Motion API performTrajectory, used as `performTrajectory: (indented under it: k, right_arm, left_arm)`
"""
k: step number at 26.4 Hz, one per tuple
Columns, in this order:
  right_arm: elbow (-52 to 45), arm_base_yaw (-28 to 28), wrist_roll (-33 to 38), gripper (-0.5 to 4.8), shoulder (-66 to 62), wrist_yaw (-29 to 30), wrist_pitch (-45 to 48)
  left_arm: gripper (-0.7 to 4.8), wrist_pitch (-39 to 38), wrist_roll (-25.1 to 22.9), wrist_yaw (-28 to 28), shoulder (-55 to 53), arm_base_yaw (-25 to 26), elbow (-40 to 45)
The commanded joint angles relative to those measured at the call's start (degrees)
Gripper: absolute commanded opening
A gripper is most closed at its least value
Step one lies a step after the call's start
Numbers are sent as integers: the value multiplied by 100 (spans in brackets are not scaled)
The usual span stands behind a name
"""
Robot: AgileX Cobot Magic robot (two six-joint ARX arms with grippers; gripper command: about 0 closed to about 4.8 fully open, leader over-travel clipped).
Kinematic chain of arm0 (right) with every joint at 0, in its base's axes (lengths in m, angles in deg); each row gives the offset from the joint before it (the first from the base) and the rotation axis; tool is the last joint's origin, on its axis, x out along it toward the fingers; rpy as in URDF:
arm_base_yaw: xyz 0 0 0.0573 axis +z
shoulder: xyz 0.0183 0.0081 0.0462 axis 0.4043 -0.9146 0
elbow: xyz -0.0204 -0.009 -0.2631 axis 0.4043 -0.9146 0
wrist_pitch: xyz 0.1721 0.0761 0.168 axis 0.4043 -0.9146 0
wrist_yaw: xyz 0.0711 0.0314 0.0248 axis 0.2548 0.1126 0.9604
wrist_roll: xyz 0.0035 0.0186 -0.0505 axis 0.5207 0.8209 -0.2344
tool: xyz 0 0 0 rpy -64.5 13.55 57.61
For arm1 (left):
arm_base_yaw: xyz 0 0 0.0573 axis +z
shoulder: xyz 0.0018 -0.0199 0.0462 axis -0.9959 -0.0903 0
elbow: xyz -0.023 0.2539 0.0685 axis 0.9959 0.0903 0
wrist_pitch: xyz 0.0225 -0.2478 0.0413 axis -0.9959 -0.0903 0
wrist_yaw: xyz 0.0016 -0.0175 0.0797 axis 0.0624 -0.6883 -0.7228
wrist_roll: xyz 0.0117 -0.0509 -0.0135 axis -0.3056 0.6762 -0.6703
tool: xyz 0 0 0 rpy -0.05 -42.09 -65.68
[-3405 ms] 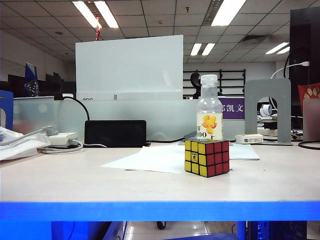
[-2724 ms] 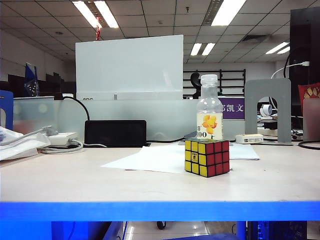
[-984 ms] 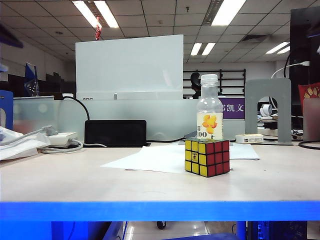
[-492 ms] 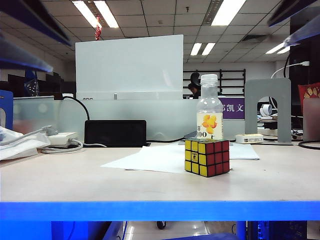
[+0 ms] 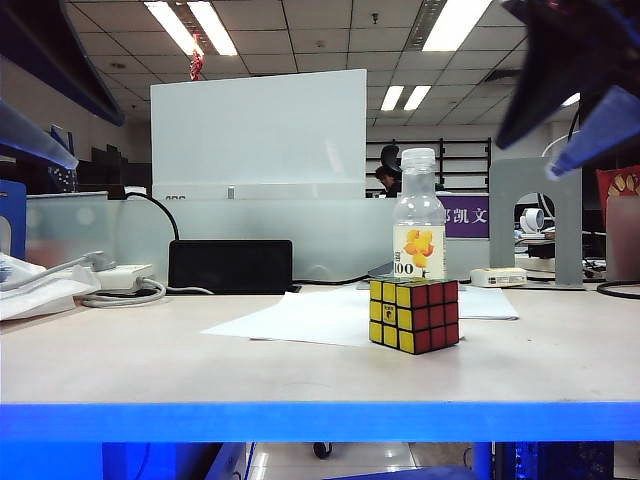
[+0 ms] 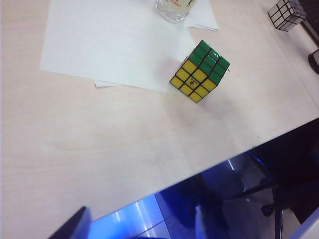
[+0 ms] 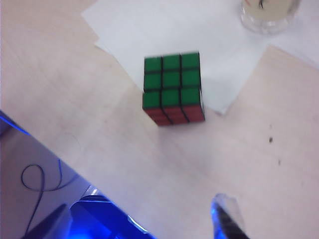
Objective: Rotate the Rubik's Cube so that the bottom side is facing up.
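Observation:
The Rubik's Cube (image 5: 414, 315) stands on the table at the front corner of a white paper sheet (image 5: 300, 318), showing yellow and red side faces. From above its top face is green (image 6: 199, 72) (image 7: 173, 87). My left gripper (image 5: 98, 142) hangs high at the left edge of the exterior view, open and far from the cube. High at the right, my right gripper (image 5: 525, 160) is also open, above and to the right of the cube. In both wrist views the grippers (image 6: 139, 229) (image 7: 137, 224) hold nothing, and the cube lies well ahead of the fingertips.
A clear plastic bottle (image 5: 419, 215) stands just behind the cube. A small mirrored cube (image 6: 286, 12) lies further off on the table. A black box (image 5: 230, 265), cables and a grey bookend (image 5: 535, 215) line the back. The blue table edge (image 5: 320, 420) runs along the front.
Both arms have come into the exterior view from the sides, and the right gripper has spread wider. The cube and bottle have not moved.

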Motion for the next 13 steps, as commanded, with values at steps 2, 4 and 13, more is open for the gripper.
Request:
performTrajectory:
  k: [2,4,13]
  right_arm:
    - [636,28,-192,370,-599,-11,-31]
    - [1071,94,-243,393,-1060,-55,-302]
    - [2275,393,-592,445,-2269,-260,-1047]
  left_arm:
    - [278,-66,-39,-9,2,-2,-245]
    - [279,-66,-39,-15,2,-2,-367]
    - [279,-343,-103,-50,2,0,-466]
